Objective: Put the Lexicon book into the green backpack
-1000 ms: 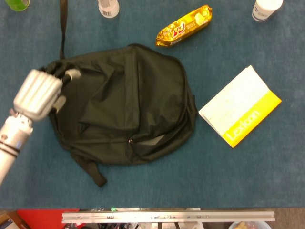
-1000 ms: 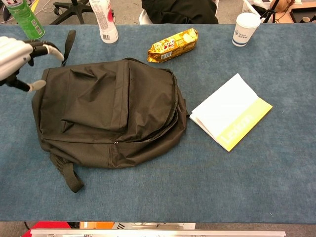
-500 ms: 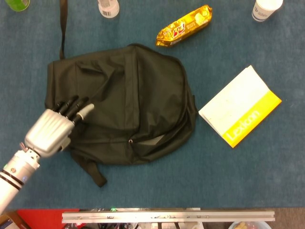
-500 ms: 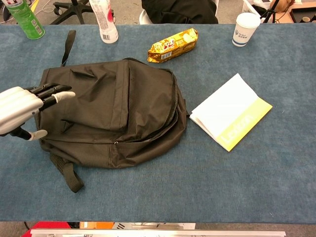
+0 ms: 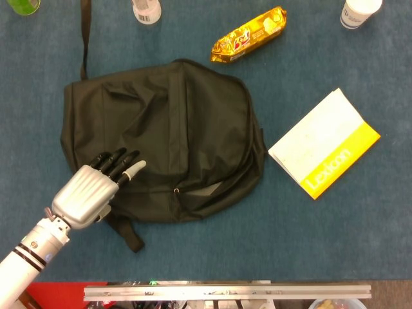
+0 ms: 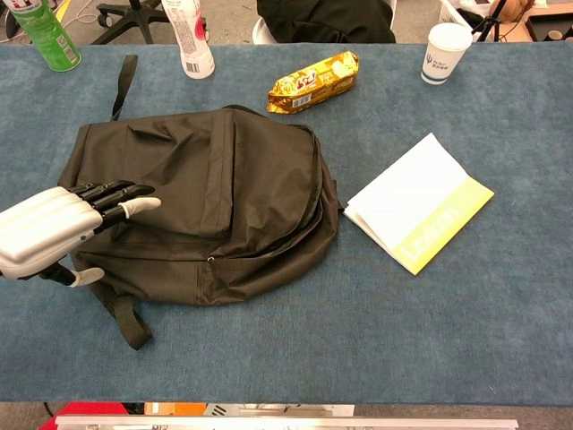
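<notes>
The left silver hand has slid down the dark fabric backpack, its fingers spread and holding nothing. The white-and-yellow Lexicon book hasn't moved on the blue worktop.

Two views of one blue table. Head view: straight down from above, fairly close, near table edge along the bottom. Chest view: lower, in front, tilted toward 12 o'clock, reaching past the far edge to chair legs. Shared in both: backpack at centre, book at 3 o'clock, snack packet at 12, left hand at 8
</notes>
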`<state>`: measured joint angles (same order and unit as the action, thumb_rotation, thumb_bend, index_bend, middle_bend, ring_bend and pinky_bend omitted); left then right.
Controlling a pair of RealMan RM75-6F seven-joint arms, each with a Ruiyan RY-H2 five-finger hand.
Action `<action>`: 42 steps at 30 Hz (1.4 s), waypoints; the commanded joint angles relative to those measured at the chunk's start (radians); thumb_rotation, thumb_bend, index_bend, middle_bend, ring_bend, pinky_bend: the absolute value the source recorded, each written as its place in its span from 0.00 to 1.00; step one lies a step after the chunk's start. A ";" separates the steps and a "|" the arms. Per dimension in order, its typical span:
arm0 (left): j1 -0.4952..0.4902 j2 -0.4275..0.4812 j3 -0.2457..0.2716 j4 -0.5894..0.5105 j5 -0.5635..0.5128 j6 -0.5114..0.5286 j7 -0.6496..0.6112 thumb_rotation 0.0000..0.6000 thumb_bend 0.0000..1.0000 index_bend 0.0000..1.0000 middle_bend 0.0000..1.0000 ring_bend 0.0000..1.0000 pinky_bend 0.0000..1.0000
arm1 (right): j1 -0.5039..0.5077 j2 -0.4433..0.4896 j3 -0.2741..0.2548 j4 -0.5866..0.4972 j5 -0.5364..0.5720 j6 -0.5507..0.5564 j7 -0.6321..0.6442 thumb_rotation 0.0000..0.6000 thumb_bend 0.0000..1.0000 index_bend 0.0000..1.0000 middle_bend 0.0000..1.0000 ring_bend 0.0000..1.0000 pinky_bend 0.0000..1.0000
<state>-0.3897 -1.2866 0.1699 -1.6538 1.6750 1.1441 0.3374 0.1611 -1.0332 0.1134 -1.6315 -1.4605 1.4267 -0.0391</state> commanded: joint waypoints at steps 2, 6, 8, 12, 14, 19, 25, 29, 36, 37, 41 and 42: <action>-0.003 -0.016 -0.005 -0.004 -0.017 -0.028 0.017 1.00 0.19 0.00 0.00 0.00 0.16 | -0.002 0.001 -0.001 0.006 0.003 -0.001 0.008 1.00 0.29 0.25 0.39 0.27 0.45; -0.008 -0.037 -0.014 0.002 -0.033 -0.048 0.024 1.00 0.19 0.00 0.00 0.00 0.16 | -0.002 0.003 -0.001 0.006 0.005 -0.005 0.020 1.00 0.29 0.25 0.39 0.27 0.45; -0.012 -0.050 -0.024 0.007 -0.046 -0.060 0.042 1.00 0.19 0.00 0.00 0.00 0.16 | 0.000 0.003 -0.001 0.006 0.002 -0.007 0.021 1.00 0.29 0.25 0.39 0.27 0.45; -0.021 -0.071 -0.049 0.020 -0.084 -0.082 0.073 1.00 0.19 0.00 0.00 0.00 0.16 | 0.001 0.002 -0.001 0.006 0.002 -0.006 0.020 1.00 0.29 0.25 0.39 0.27 0.45; -0.027 -0.082 -0.070 0.036 -0.111 -0.091 0.081 1.00 0.19 0.00 0.00 0.00 0.16 | 0.000 0.002 0.000 0.006 0.005 -0.006 0.020 1.00 0.29 0.25 0.39 0.27 0.45; -0.052 -0.099 -0.132 0.089 -0.195 -0.120 0.084 1.00 0.19 0.00 0.00 0.00 0.16 | -0.002 0.005 0.000 0.004 0.006 -0.002 0.017 1.00 0.29 0.25 0.39 0.27 0.45; -0.083 -0.099 -0.204 0.153 -0.297 -0.145 0.100 1.00 0.19 0.00 0.00 0.00 0.16 | -0.006 0.007 0.001 -0.002 0.007 0.005 0.011 1.00 0.29 0.25 0.39 0.27 0.45; -0.097 -0.091 -0.250 0.187 -0.360 -0.144 0.089 1.00 0.19 0.00 0.00 0.00 0.16 | -0.007 0.008 0.001 -0.005 0.006 0.007 0.009 1.00 0.29 0.25 0.39 0.27 0.45; -0.096 -0.064 -0.301 0.223 -0.434 -0.110 0.065 1.00 0.19 0.00 0.00 0.00 0.16 | -0.004 0.008 0.001 -0.011 0.002 0.006 0.005 1.00 0.29 0.25 0.39 0.27 0.45; -0.092 -0.055 -0.305 0.218 -0.446 -0.105 0.058 1.00 0.19 0.00 0.00 0.00 0.16 | -0.003 0.008 0.001 -0.012 0.000 0.005 0.006 1.00 0.29 0.25 0.39 0.27 0.45; -0.072 -0.016 -0.304 0.181 -0.456 -0.075 0.044 1.00 0.19 0.00 0.00 0.00 0.16 | 0.000 0.007 -0.003 -0.013 -0.004 -0.003 0.005 1.00 0.29 0.25 0.39 0.27 0.45; -0.066 -0.009 -0.301 0.170 -0.453 -0.065 0.039 1.00 0.19 0.00 0.00 0.00 0.16 | 0.001 0.008 -0.004 -0.014 -0.006 -0.006 0.005 1.00 0.29 0.25 0.39 0.27 0.45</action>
<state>-0.4653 -1.3082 -0.1333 -1.4694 1.2221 1.0656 0.3843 0.1619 -1.0254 0.1098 -1.6446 -1.4657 1.4216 -0.0343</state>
